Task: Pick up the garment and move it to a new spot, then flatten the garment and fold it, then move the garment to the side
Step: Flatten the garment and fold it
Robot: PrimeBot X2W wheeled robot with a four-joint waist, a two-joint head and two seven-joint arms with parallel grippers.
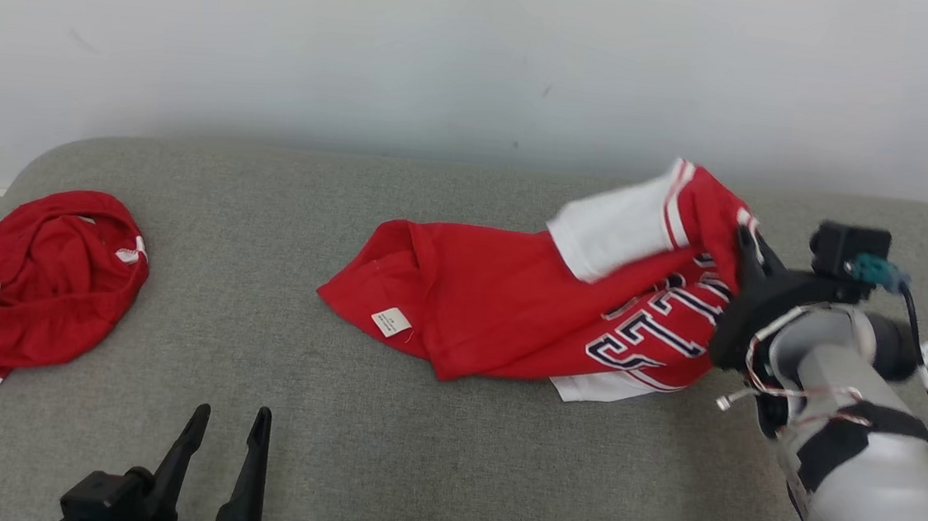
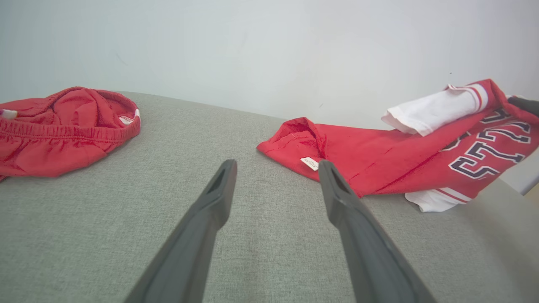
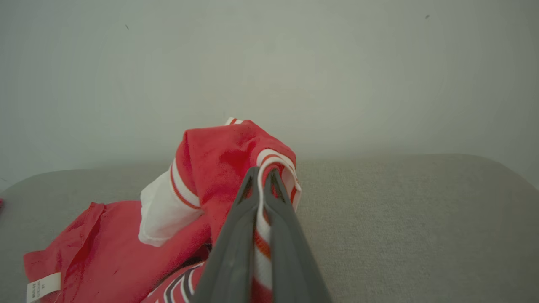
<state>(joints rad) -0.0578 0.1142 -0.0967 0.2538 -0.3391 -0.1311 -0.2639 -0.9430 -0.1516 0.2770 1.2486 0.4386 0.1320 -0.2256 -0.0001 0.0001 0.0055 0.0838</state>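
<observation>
The garment is a red jersey with white sleeves and navy lettering, lying crumpled on the grey padded surface right of centre. My right gripper is shut on its striped red-and-white edge, which is raised off the surface. In the right wrist view the fingers pinch that trim at the gripper, with the garment bunched over the tips. My left gripper stands open near the front edge, apart from the cloth. The left wrist view has this gripper short of the garment.
A second red piece of clothing with white trim lies bunched at the far left, also seen in the left wrist view. A pale wall runs behind the surface. Bare grey fabric lies between the two red pieces.
</observation>
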